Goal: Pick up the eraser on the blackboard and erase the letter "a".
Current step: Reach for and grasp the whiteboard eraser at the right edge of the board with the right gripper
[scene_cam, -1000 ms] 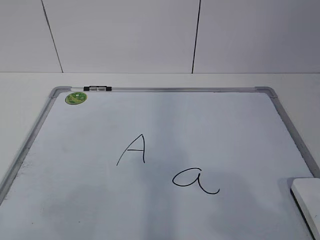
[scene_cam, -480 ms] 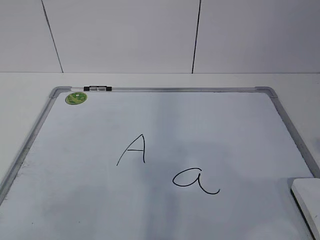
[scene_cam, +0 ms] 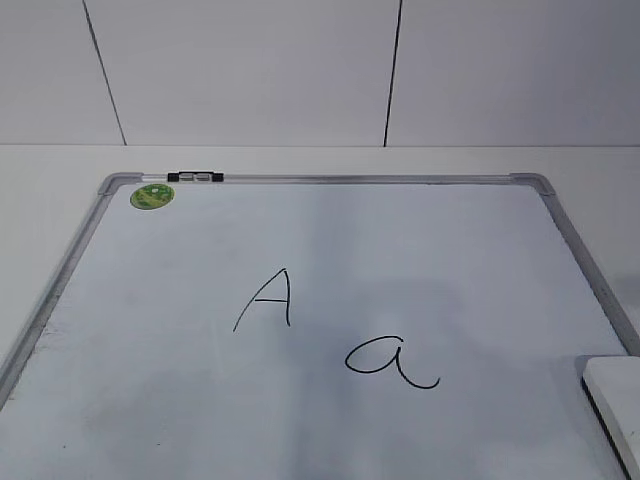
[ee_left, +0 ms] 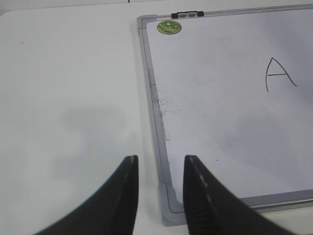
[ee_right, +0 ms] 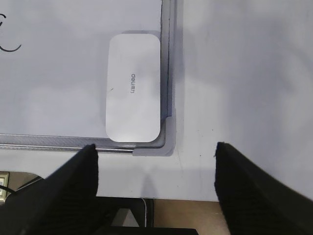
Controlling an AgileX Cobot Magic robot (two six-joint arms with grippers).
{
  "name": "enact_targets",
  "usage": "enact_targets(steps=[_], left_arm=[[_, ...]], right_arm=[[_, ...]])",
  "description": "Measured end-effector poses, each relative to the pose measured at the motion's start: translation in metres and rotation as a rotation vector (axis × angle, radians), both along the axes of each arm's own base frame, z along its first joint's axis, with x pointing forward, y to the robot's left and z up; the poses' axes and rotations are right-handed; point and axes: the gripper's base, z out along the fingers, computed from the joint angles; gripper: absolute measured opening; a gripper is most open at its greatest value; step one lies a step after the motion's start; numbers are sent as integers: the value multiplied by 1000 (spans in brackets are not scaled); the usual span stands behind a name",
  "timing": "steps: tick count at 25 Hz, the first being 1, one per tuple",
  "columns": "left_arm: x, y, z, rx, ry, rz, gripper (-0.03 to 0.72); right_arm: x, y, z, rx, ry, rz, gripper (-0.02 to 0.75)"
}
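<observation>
The eraser (ee_right: 133,88), a white oblong block with grey print, lies flat in the near right corner of the blackboard (ee_right: 168,73); only part of the eraser (scene_cam: 615,400) shows in the exterior view. The letter "a" (scene_cam: 390,362) is written right of the board's middle, left of the eraser. My right gripper (ee_right: 155,147) stands wide open and empty, just short of the eraser, over the table's front edge. My left gripper (ee_left: 160,159) is open and empty, hovering over the near left corner of the blackboard (ee_left: 151,88). Neither gripper shows in the exterior view.
A capital "A" (scene_cam: 268,298) is written left of the "a". A green sticker (scene_cam: 152,196) and a black-and-silver clip (scene_cam: 195,177) sit at the board's far left corner. White table surrounds the board; a wall stands behind. The table's front edge (ee_right: 195,198) runs under my right gripper.
</observation>
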Motion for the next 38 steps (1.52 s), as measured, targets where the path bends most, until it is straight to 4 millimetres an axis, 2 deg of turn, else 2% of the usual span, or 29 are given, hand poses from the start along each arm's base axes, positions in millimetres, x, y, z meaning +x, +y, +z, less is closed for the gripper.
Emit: enact_targets(steps=[21, 26, 38], left_arm=[[0, 0, 0, 0, 0, 0, 235], [0, 0, 0, 0, 0, 0, 235], [0, 0, 0, 0, 0, 0, 235]], right_arm=[[62, 13, -27, 129, 345, 60, 589], [69, 16, -31, 161, 374, 63, 589], [69, 19, -30, 210, 378, 46, 589]])
